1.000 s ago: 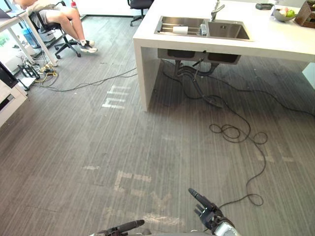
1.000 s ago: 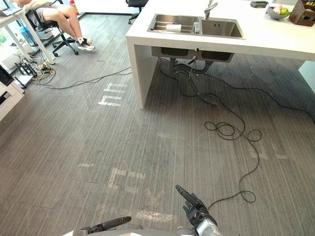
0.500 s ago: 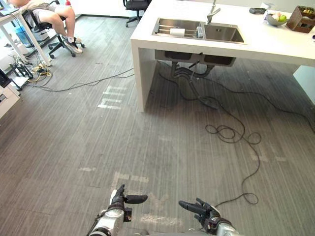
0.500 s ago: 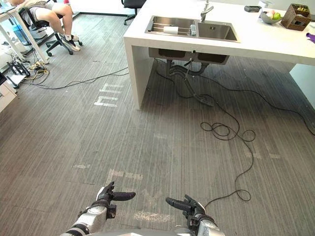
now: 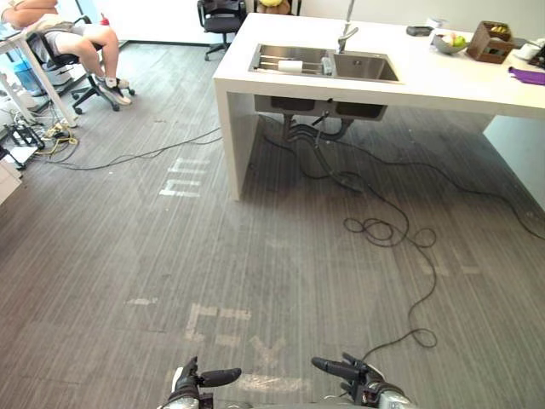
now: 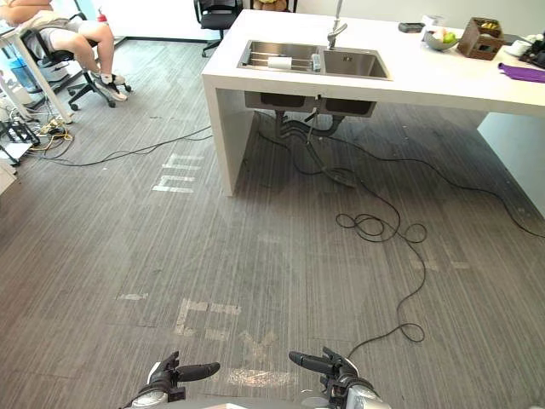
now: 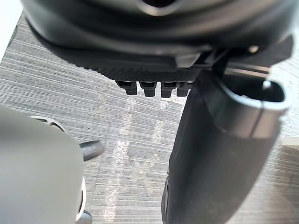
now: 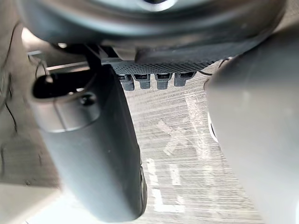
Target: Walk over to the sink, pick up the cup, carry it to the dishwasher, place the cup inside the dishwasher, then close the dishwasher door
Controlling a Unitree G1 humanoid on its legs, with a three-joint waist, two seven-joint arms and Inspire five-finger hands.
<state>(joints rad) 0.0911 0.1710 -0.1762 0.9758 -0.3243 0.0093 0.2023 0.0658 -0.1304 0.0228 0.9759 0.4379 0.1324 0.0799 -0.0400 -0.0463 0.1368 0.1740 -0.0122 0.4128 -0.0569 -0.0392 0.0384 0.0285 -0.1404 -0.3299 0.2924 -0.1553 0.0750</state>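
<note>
A wide stretch of grey floor (image 5: 255,256) is left free, from the near edge up to the white counter (image 5: 426,83). Ahead, the way is closed by the counter's side panel, and the room under the sink (image 5: 362,66) is taken by pipes (image 5: 315,129). On the left a thin cable (image 5: 145,156) is laid across the floor, near a seated person (image 5: 85,36). Above the counter top, the passage is narrowed by the faucet (image 5: 345,32), a fruit bowl (image 5: 449,41) and a brown box (image 5: 488,41).
</note>
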